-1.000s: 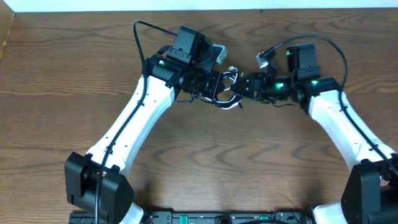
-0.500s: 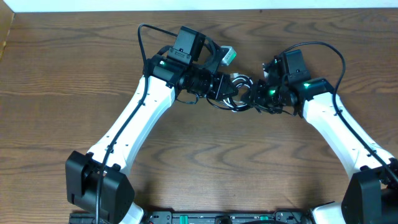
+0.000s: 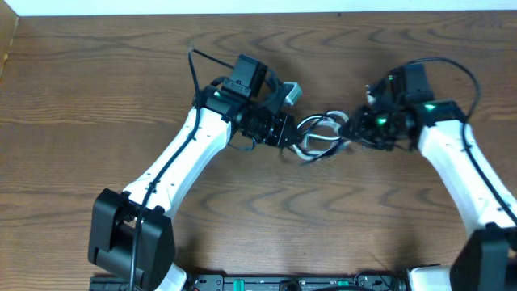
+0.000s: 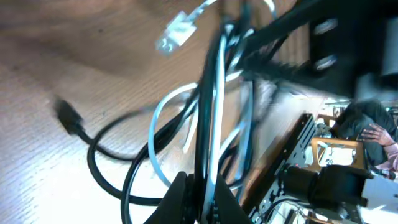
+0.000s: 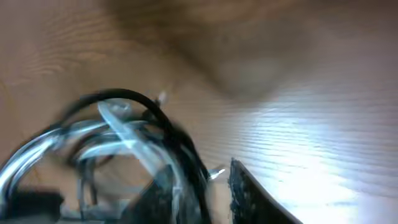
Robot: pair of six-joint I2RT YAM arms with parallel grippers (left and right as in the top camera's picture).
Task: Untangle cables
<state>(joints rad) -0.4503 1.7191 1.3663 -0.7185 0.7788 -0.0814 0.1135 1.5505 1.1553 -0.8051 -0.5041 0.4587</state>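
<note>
Overhead first: your left gripper (image 3: 287, 136) and right gripper (image 3: 355, 131) have drawn apart. A second ago they sat nearly nose to nose; now the right arm has swung out to its own side. The cables (image 3: 319, 137) are strung between them as a looser spread of loops over the table (image 3: 97, 73), so the knot looks to be opening, though not freed.

Left wrist: your fingers are pressed together on the cables. The white cable (image 4: 216, 106) and a black strand run straight up out of the pinch. The black cable (image 4: 102, 177) loops wide to its black plug (image 4: 67, 116), and the clear plug (image 4: 176, 32) hangs loose above the wood.

Right wrist: it's all motion blur. Loops crowd your fingers, but I can't tell whether they grip.
</note>
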